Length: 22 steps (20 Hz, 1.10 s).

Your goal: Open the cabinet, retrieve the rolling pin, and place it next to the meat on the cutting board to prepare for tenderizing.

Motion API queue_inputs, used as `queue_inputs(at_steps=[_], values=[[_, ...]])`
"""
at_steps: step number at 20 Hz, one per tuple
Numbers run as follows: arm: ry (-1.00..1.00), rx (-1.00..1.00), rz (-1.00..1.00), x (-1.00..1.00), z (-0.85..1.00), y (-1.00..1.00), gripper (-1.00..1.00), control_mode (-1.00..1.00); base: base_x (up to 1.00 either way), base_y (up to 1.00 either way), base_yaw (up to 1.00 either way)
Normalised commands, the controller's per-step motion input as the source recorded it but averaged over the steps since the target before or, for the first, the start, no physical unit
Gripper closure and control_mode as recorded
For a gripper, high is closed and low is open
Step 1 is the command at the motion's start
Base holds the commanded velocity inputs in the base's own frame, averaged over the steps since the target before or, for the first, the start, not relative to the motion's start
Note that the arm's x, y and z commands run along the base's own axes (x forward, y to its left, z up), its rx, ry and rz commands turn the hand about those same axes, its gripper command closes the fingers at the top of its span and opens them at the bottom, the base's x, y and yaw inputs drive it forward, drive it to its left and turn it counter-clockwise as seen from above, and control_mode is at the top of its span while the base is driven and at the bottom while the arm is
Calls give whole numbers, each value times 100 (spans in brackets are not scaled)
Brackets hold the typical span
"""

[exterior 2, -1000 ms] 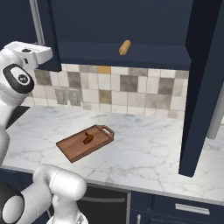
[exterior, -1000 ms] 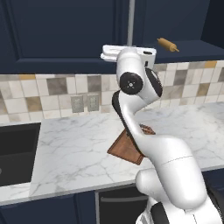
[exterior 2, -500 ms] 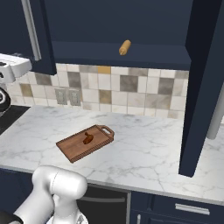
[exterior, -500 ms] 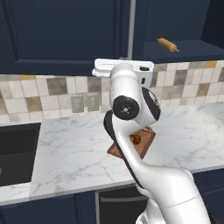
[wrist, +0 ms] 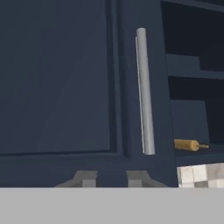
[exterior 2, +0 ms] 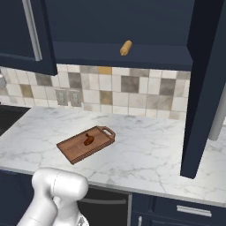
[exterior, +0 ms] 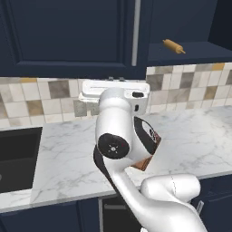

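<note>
Navy wall cabinet (exterior 2: 132, 26) stood with its right door (exterior 2: 207, 84) swung wide open and its left door (wrist: 57, 78) partly open, the long silver bar handle (wrist: 144, 92) upright on the left door's edge. Inside the open half, on the bottom shelf (exterior 2: 132, 55), the rolling pin (exterior 2: 126, 47) lay alone on its side, well above the table; hand view showed it (wrist: 188, 145) low in the open bay, right of the handle. Marble table (exterior 2: 145, 150) ran below a tiled backsplash (exterior 2: 110, 88), with a dark sink (exterior: 16, 154) set into it at the left end. Cutting board (exterior 2: 86, 144) lay flat on the table, arched handle toward the wall, with the meat (exterior 2: 88, 140) resting near its middle, nothing else on the board. White arm (exterior: 122, 149) rose in front of the board in the left base view, hiding most of it. Gripper (wrist: 111, 178) faced the partly open left door just below and left of the handle, fingers (wrist: 87, 178) drawn close together, pinching nothing.
</note>
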Motion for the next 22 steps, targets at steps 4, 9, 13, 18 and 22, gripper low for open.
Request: queue_inputs(at_steps=[4,9,13,18,22], values=[[-4,6,0,-45,-4,-15,-100,-100,0,0,0],[-1,22,1,-51,5,-47,-100,-100,0,0,0],[0,30,4,-14,10,-65,-100,-100,0,0,0],[0,38,8,0,17,-85,-100,-100,0,0,0],[0,43,17,1,10,-88,-100,-100,0,0,0]])
